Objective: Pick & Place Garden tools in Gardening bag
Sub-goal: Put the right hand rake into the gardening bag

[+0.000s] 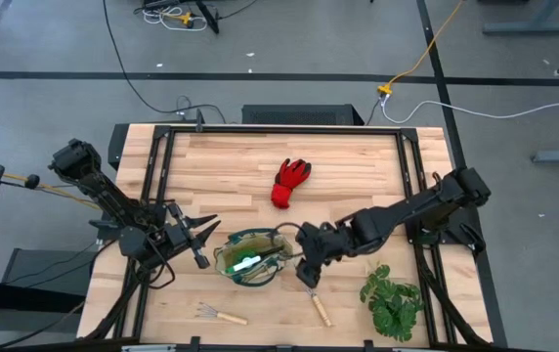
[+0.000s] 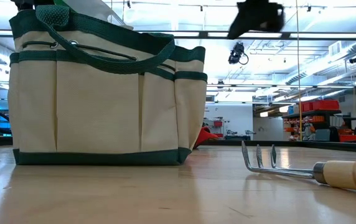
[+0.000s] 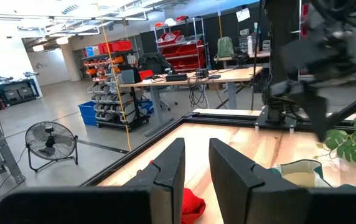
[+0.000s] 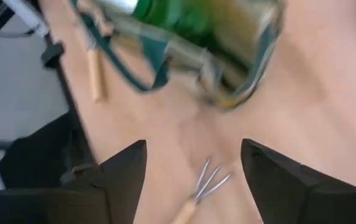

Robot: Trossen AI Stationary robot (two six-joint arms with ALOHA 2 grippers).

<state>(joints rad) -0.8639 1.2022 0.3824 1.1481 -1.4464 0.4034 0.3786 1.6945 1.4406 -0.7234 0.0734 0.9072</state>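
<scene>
Bare tabletop (image 1: 358, 166) beyond red glove (image 1: 290, 182); bag (image 1: 251, 256), plant (image 1: 393, 300) crowd near edge, seemingly.

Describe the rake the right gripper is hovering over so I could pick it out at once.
Start at the cream and green gardening bag near the table's front edge. Just to its right the open right gripper hangs, and below it lies the rake, wooden handle pointing toward the front edge. The other rake lies left of the bag's front, away from both grippers.

A wooden table (image 1: 358, 161) fills mid-frame — on it a bag (image 1: 252, 256) at centre, red glove (image 1: 290, 182) above, two rakes (image 1: 219, 314) (image 1: 318, 305) below, plant (image 1: 393, 300) lower right.
</scene>
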